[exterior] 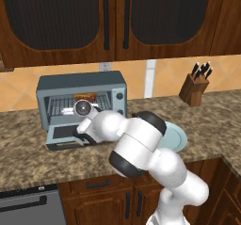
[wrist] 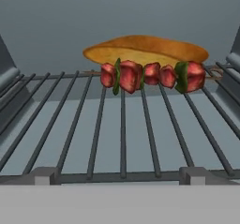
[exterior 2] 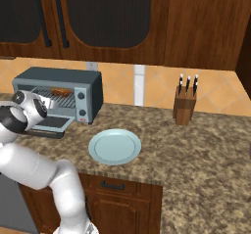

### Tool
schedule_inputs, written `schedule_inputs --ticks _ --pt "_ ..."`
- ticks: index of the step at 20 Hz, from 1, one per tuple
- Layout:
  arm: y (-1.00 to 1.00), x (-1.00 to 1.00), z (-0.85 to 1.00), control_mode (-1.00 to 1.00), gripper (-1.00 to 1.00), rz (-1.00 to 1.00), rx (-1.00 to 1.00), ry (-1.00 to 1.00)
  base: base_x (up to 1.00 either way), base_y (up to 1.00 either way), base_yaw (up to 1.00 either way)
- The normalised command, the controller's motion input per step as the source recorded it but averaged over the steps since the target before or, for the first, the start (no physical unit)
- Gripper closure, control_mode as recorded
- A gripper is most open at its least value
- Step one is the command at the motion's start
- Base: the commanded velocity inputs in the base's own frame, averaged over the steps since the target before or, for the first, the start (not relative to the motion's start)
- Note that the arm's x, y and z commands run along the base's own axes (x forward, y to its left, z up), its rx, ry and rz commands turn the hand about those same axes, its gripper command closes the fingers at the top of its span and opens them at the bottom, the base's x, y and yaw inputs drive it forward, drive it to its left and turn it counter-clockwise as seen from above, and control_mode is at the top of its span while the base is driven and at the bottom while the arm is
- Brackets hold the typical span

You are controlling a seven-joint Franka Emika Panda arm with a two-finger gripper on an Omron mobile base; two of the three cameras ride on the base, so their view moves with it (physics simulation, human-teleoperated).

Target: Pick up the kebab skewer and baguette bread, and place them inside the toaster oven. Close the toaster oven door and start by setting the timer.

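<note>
I see the kebab skewer (wrist: 152, 76) and baguette bread (wrist: 146, 49) resting on the rack (wrist: 123, 134) at frame centre (loading done); my fingers stand apart, empty, so the toaster oven door (exterior: 63, 135) comes next.

Arm extended forward and low, fingers apart, nothing held.
From the left base view the arm rises at lower right, folds at a dark-jointed elbow and reaches left; the hand (exterior: 84, 120) sits at the end, wrist disc facing the camera. In the right base view the arm climbs from lower left and the hand (exterior 2: 30, 111) lies at the left edge. Fingertips are hidden behind the wrist in both.
</note>
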Motion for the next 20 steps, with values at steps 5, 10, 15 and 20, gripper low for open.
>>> schedule_inputs --ticks 5,10,15,20 --pt "0.05 0.27 0.00 -1.00 -1.00 0.00 0.00 0.03 0.00 0.00 0.00" --pt "0.07 0.25 0.00 -1.00 -1.00 0.00 0.00 0.02 0.00 0.00 0.00" --pt "0.05 0.19 -0.01 -1.00 -1.00 0.00 0.00 0.00 0.00 0.00 0.00" --pt "0.00 -0.41 0.00 -1.00 -1.00 0.00 -0.02 0.00 0.00 0.00 0.00"
